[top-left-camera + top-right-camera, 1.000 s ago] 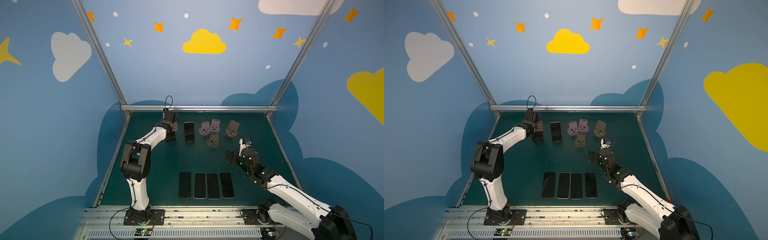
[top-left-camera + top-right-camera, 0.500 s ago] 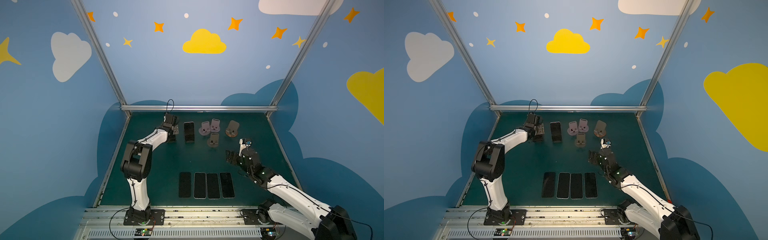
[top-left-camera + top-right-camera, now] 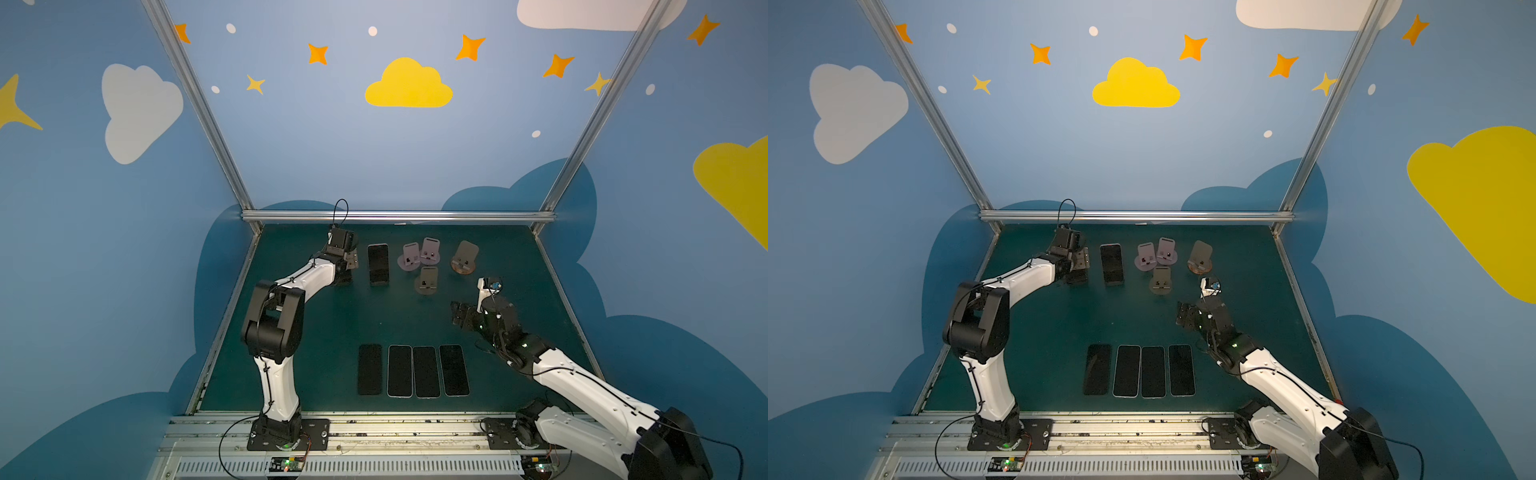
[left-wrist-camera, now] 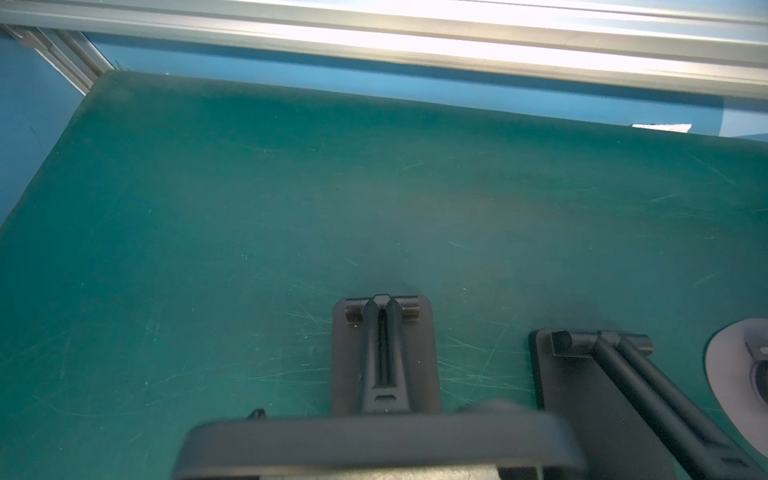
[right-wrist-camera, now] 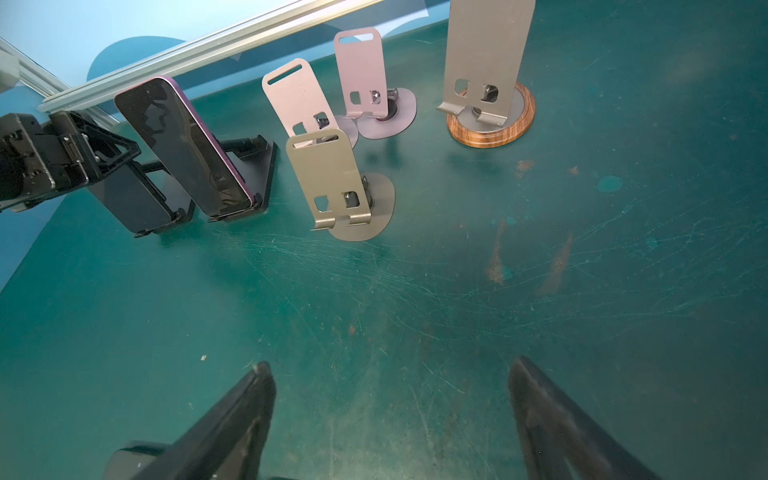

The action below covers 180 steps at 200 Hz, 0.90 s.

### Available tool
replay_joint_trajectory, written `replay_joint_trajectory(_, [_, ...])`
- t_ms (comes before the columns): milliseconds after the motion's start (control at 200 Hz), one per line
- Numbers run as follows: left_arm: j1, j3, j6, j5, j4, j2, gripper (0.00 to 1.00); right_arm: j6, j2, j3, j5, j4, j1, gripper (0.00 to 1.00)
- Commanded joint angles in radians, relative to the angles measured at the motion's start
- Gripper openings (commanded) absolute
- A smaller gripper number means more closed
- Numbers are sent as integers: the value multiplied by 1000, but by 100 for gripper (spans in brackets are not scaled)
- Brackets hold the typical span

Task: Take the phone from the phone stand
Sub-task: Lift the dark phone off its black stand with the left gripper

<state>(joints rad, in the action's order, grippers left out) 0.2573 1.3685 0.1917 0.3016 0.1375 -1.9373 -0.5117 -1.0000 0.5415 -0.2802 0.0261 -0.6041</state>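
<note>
Since the earlier frame the left arm has shifted only slightly at the back left of the table (image 3: 324,316); the right arm is unchanged. The black phone (image 5: 133,199) leans back in its black stand (image 4: 386,353), screen dark, lower edge seated in the stand's lip. The left claw (image 5: 104,160) sits at the phone's top edge; its opening and grip cannot be determined. Just beside it, a purple-edged phone (image 5: 183,145) rests on a second black stand (image 4: 573,407). The right claw (image 5: 390,365) hangs above the table, jaws wide apart, holding nothing.
</note>
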Motion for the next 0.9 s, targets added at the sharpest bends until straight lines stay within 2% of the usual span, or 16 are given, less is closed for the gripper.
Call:
replay_joint_trajectory(0, [-6,20,-12,14,-12,8,84,12,-5,29,-4,-7,-3,88])
replay_joint_trajectory(381, [-29,20,-18,-25,-39,8,77,9,-3,26,-9,-9,-3,88])
replay_joint_trajectory(596, [-32,36,-17,-42,-33,-8,69,10,-9,28,-8,-8,-3,88])
replay_joint_trajectory(896, [-32,5,-35,-45,-20,90,68,9,-5,29,-2,-9,-4,88])
